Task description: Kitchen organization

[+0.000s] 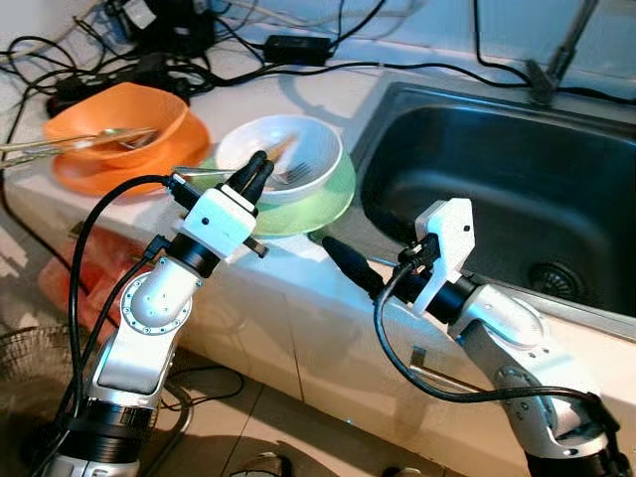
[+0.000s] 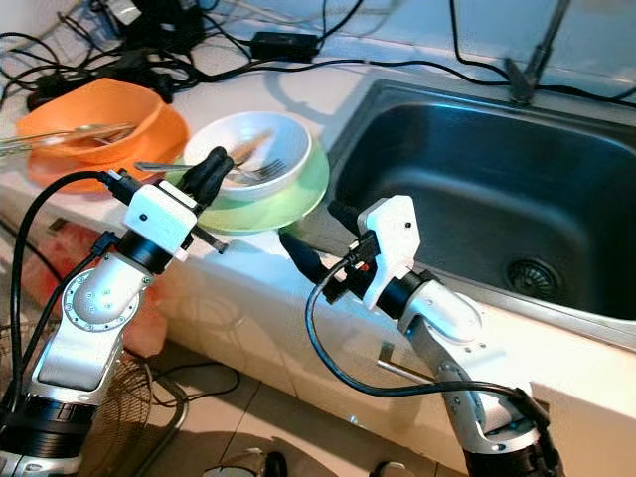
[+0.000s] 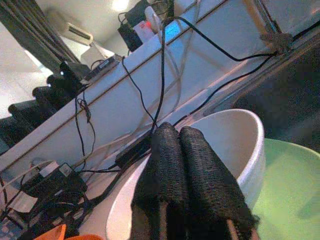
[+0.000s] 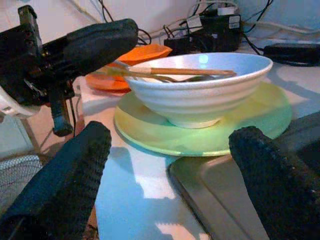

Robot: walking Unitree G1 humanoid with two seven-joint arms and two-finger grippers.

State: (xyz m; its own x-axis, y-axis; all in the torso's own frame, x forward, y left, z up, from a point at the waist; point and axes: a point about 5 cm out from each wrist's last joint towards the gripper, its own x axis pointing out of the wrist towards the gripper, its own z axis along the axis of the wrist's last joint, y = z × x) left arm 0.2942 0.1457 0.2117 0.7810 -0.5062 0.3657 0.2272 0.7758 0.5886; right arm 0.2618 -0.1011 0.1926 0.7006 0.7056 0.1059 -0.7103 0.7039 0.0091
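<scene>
White ceramic, by the look of it: the bowl stood on a pale green plate on the counter, just beside the steel sink. A fork and what seemed to be chopsticks lay inside the bowl.

The left gripper had its two fingers pressed together, holding nothing, at the bowl's near rim. The right gripper was spread wide and pointed at the bowl and plate from the counter edge, near them but apart.

I judged the bowl stiff, rather heavy, smooth and fragile, and loose on the plate, so it could slide. The best hold seemed the rim, one finger inside and one outside. The loose cutlery would probably shift if the bowl tilted.

An orange bowl stood further along, and black cables behind it.
</scene>
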